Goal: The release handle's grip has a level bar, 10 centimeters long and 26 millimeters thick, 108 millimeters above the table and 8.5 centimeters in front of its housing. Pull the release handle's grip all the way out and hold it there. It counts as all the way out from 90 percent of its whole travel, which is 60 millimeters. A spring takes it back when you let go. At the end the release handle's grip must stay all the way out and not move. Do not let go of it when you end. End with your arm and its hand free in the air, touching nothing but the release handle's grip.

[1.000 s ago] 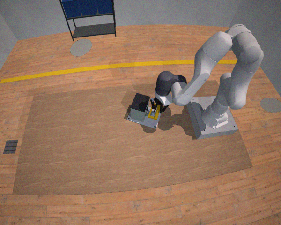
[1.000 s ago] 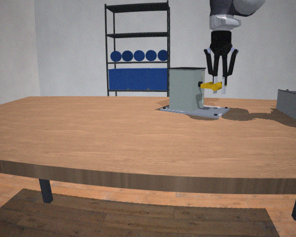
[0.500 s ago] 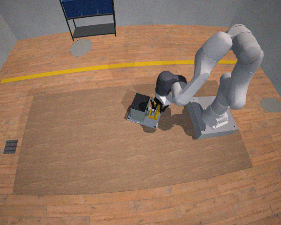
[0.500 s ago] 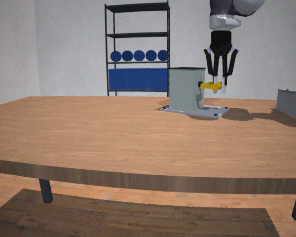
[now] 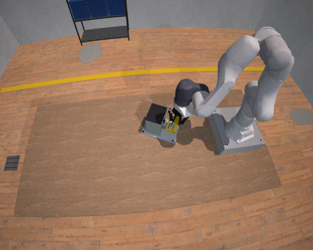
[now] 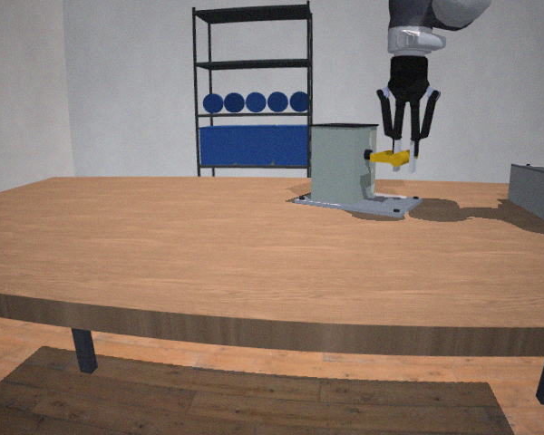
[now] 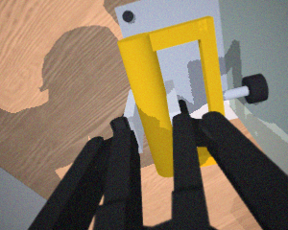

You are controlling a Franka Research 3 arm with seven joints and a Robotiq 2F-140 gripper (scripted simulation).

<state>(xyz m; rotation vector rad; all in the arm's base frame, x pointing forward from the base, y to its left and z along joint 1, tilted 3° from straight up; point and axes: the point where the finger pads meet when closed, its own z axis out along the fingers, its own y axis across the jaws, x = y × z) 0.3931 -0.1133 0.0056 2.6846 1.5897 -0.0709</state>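
Note:
The release handle's yellow grip (image 5: 176, 124) (image 6: 400, 160) (image 7: 144, 81) is a rectangular frame with a thick level outer bar. It stands in front of the pale green housing (image 5: 153, 127) (image 6: 337, 163) (image 7: 264, 35), above the grey base plate (image 5: 166, 136) (image 6: 380, 207) (image 7: 158, 20). A short pale rod (image 7: 236, 92) shows between the frame and a black collar (image 7: 255, 88) at the housing. My gripper (image 6: 404, 159) (image 7: 154, 97) points down and is shut on the bar, one pad on the outer side and one inside the frame. The pad faces are partly hidden.
The housing's dark top (image 5: 156, 112) rises beside the fingers, on the side away from the robot's base. The robot's grey pedestal (image 5: 218, 134) (image 6: 537, 191) stands on the other side. A shelf rack (image 5: 105, 33) (image 6: 253, 64) stands far behind the table.

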